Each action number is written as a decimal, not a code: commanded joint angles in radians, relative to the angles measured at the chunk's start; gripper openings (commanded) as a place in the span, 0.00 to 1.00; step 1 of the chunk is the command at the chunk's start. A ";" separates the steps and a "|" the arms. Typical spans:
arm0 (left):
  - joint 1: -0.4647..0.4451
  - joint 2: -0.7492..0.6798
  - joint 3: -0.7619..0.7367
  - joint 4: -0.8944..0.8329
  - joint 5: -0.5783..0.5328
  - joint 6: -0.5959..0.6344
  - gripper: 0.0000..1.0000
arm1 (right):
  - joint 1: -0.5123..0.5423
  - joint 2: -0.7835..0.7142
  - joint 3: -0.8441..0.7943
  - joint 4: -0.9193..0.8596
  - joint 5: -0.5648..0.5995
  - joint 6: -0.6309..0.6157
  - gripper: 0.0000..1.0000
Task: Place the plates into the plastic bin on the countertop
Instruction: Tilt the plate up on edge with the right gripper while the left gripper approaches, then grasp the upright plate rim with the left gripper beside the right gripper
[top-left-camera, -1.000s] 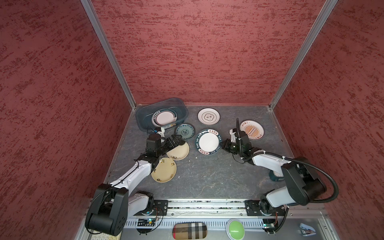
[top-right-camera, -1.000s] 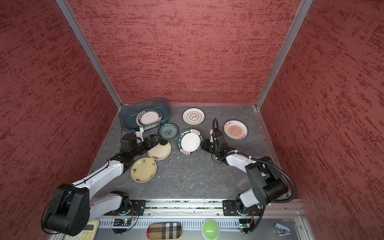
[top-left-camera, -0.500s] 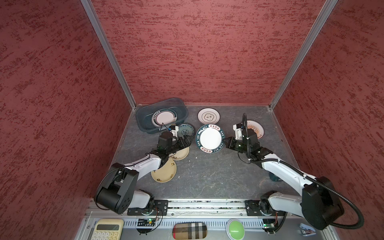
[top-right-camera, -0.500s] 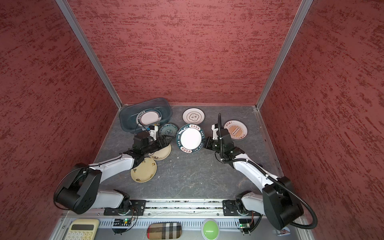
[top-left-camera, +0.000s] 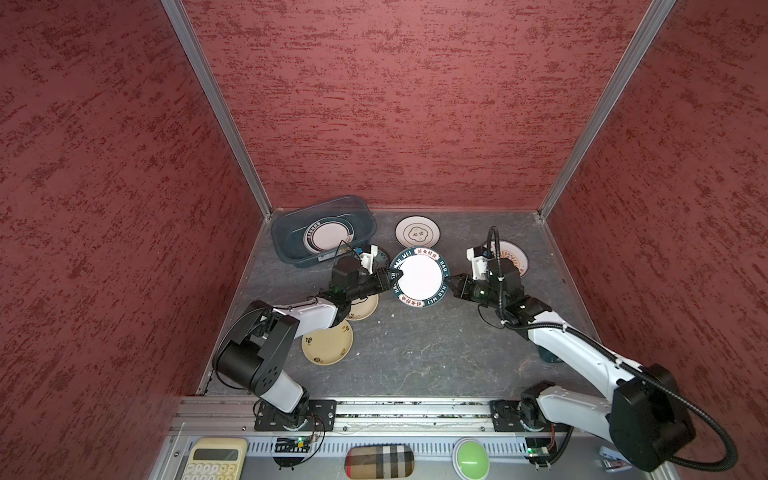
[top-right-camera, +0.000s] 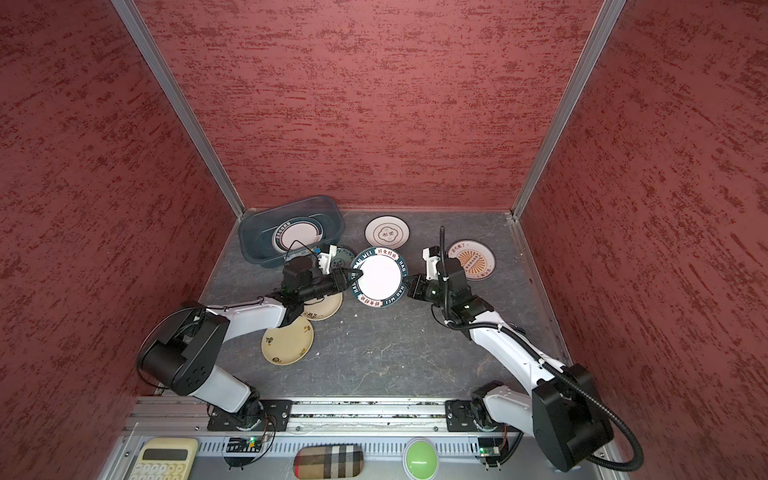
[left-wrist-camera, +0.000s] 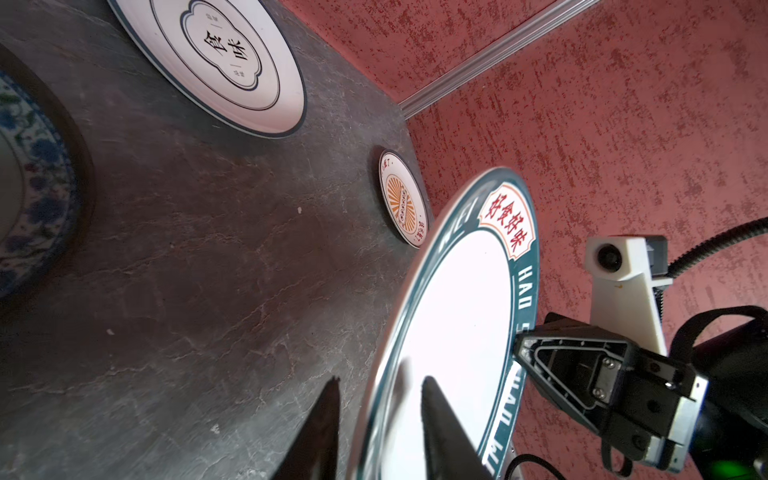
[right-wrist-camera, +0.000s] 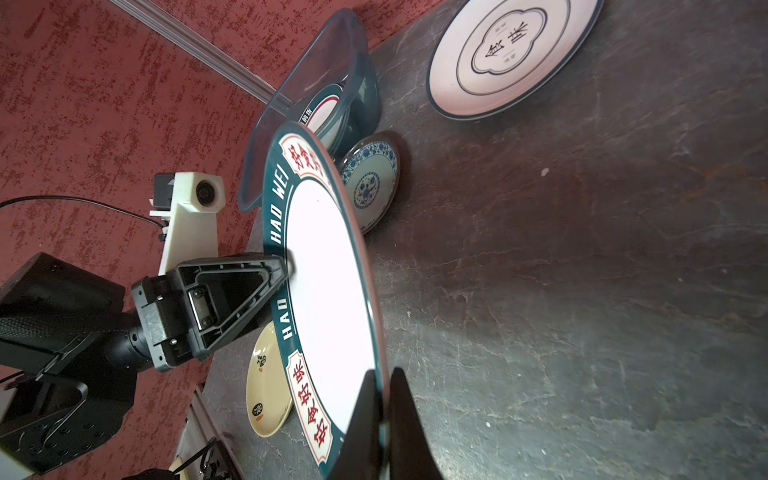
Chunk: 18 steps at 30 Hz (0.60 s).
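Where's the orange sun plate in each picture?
Top view: orange sun plate, far right, behind the right arm.
Top view: same place.
Left wrist: small, just beyond the big teal-rimmed plate.
Right wrist: not in it.
Landmark: that big plate shows in all four.

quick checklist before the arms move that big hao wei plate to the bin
1. Hold of the right gripper on the HAO WEI plate: ok, shut on its rim.
2. Hold of the left gripper: not yet, it straddles the opposite rim, still closing.
3. Plate off the countertop: ok, raised above it.
4. Room in the plastic bin: ok, one teal-rimmed plate visible inside.
5. Path to the bin: probably ok, the blue floral plate lies low beside the bin.
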 joint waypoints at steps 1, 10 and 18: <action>-0.003 0.013 0.011 0.045 0.026 -0.020 0.19 | -0.001 -0.020 -0.005 0.061 -0.024 -0.002 0.00; -0.005 0.004 0.024 -0.006 0.017 -0.002 0.00 | -0.001 -0.027 -0.015 0.079 -0.032 0.000 0.03; -0.006 -0.007 0.029 -0.033 0.000 0.003 0.00 | -0.001 -0.045 -0.030 0.070 -0.018 0.001 0.27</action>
